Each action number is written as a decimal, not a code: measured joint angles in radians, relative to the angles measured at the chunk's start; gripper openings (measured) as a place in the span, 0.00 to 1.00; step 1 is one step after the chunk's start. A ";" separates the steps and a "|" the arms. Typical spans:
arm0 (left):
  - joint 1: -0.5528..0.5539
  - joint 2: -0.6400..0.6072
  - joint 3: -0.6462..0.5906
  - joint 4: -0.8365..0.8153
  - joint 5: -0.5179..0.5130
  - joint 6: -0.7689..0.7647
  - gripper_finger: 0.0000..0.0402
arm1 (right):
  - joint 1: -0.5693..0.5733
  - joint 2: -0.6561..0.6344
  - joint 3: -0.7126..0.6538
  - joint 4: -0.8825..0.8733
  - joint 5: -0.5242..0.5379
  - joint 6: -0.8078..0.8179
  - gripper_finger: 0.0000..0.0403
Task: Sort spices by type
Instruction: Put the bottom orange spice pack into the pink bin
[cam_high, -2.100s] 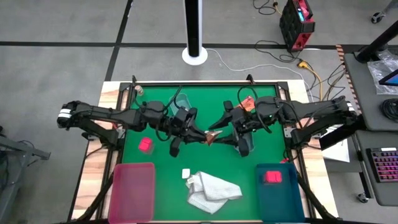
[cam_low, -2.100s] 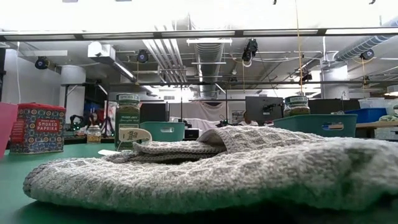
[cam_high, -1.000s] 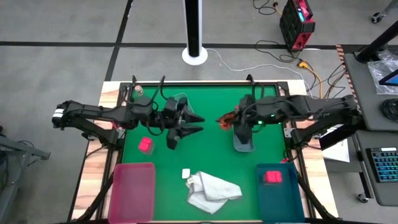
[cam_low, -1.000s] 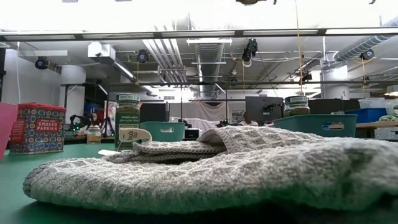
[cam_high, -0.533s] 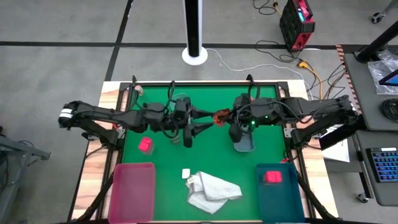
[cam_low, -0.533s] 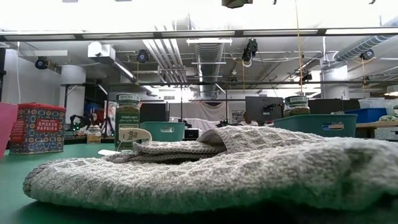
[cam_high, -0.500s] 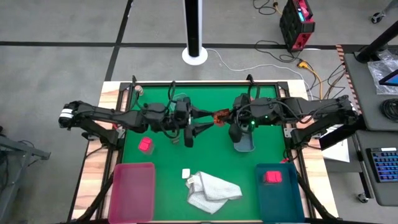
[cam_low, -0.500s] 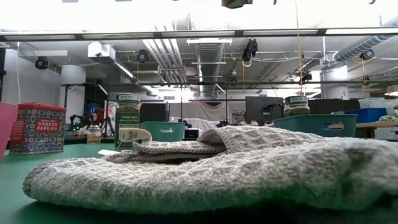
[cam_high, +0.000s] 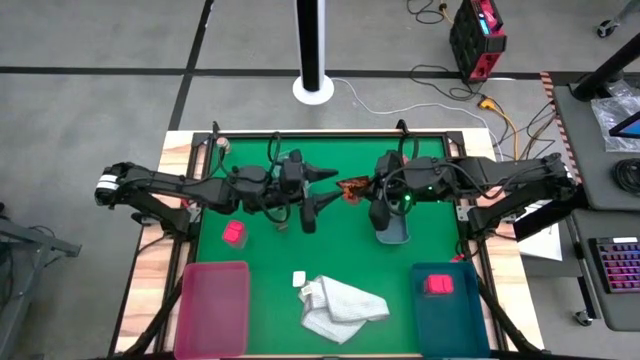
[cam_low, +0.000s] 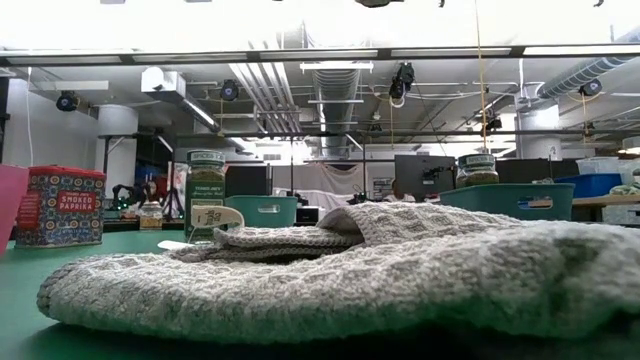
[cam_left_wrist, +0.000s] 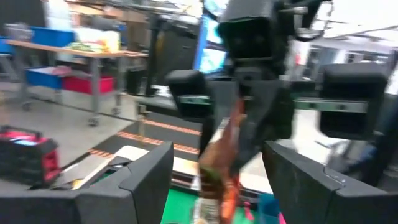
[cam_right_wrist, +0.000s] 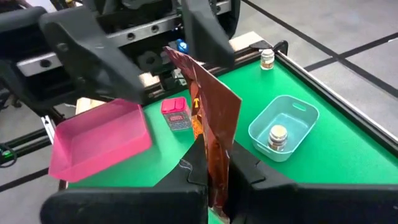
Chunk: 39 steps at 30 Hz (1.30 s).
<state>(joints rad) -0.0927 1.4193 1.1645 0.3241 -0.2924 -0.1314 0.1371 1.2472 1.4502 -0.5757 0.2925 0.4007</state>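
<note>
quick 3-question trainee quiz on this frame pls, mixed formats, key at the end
1. True or false: the right pincer is shut on the brown packet.
2. Multiple choice: in the high view, the red tin on the mat stands
A. inside the pink tray
B. on the white cloth
C. on the bare green mat, beyond the pink tray
3. Fill in: the left pincer is ____, its fingertips at the near edge of the packet.

Key: 1 true; 2 C; 3 open
</note>
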 joint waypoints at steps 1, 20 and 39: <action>0.002 0.004 0.000 0.002 0.017 0.000 0.57 | 0.000 0.001 0.000 -0.001 -0.002 -0.006 0.03; 0.008 -0.019 0.017 0.000 0.067 0.025 0.05 | 0.000 0.019 0.000 -0.001 -0.163 -0.053 0.03; -0.008 -0.092 0.018 -0.064 0.067 -0.192 0.04 | -0.024 -0.031 0.013 -0.053 -0.152 -0.009 0.03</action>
<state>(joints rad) -0.1009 1.3278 1.1827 0.2604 -0.2257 -0.3236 0.1131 1.2164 1.4628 -0.6283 0.1403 0.3919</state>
